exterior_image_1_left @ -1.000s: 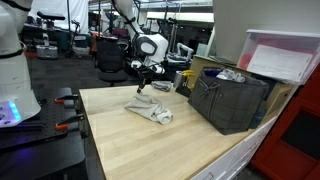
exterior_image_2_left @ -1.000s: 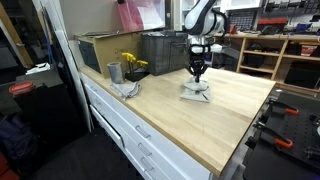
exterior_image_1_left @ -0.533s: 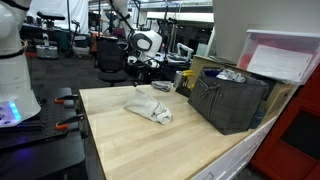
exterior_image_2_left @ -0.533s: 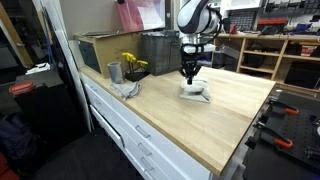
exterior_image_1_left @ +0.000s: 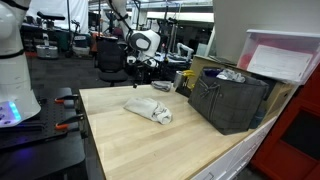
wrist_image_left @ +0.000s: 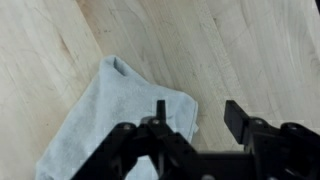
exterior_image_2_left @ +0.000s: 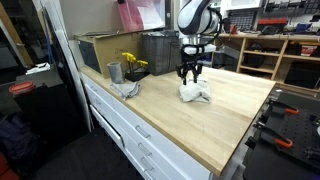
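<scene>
Wrist view is showing your end effector point(wrist_image_left: 200, 125) hanging with its jaws spread, nothing between them, just above the crumpled pale grey cloth point(wrist_image_left: 105, 125). That cloth is lying loose on the light wooden desk point(wrist_image_left: 250, 50). In both exterior views it is sitting apart from the dark mesh crate point(exterior_image_1_left: 228, 100).
</scene>
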Tool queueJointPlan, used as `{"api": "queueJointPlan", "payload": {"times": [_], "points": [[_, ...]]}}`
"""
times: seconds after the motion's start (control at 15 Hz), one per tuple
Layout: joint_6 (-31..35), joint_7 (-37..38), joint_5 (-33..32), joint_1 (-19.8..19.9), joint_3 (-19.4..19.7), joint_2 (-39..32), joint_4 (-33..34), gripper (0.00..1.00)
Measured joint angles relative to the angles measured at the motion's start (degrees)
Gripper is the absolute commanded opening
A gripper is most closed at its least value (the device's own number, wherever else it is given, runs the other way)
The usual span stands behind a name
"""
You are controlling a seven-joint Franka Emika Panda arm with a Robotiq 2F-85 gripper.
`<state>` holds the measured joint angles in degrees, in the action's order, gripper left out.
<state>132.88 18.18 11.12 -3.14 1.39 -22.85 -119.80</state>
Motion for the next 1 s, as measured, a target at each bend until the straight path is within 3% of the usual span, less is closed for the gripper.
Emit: {"api": "queueJointPlan", "payload": {"times": [0.67, 0.87, 1.0], "points": [[5.62, -9.03, -8.21, 1.37, 1.22, 3.33, -9.22, 1.00], [15.67, -3.58, -17.10, -0.19, 3.60, 3.81, -12.76, 1.00], [18.84, -0.89, -19.05, -0.93, 4.98, 3.95, -14.11, 1.00]]}}
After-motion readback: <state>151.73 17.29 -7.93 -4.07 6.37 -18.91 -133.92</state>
